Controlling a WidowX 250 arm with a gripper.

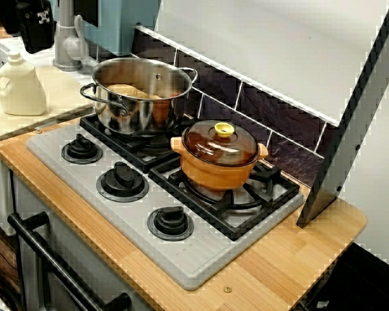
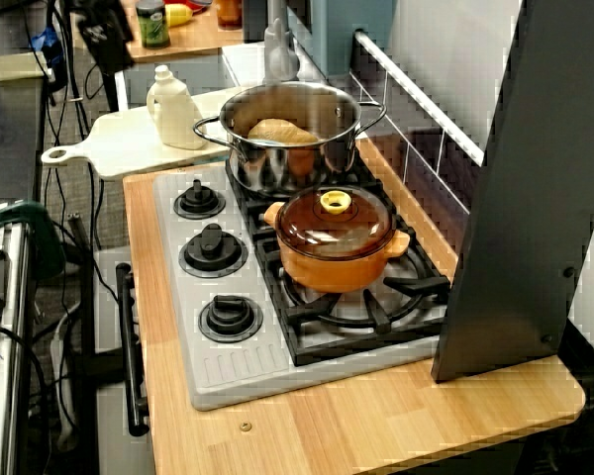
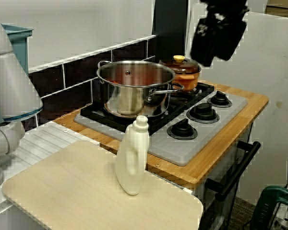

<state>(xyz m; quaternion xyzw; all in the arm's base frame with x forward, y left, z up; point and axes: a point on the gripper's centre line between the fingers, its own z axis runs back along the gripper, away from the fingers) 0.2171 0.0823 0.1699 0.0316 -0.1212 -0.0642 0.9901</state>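
Your gripper (image 1: 32, 35) hangs higher than the white jug (image 1: 18, 87) and off to its side, apart from it (its jaw spread I cannot tell); the jug stands untouched, upright on the cutting board (image 1: 59, 91) below.

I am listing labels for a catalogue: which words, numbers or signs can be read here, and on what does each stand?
No text can be read in any view.
White bottle: plain, no label shows.
Jar on the far counter, in the view from above: any label is too small and blurred to read.
Stove knobs: no readable marks.
Orange pot and steel pot: no brand shows.
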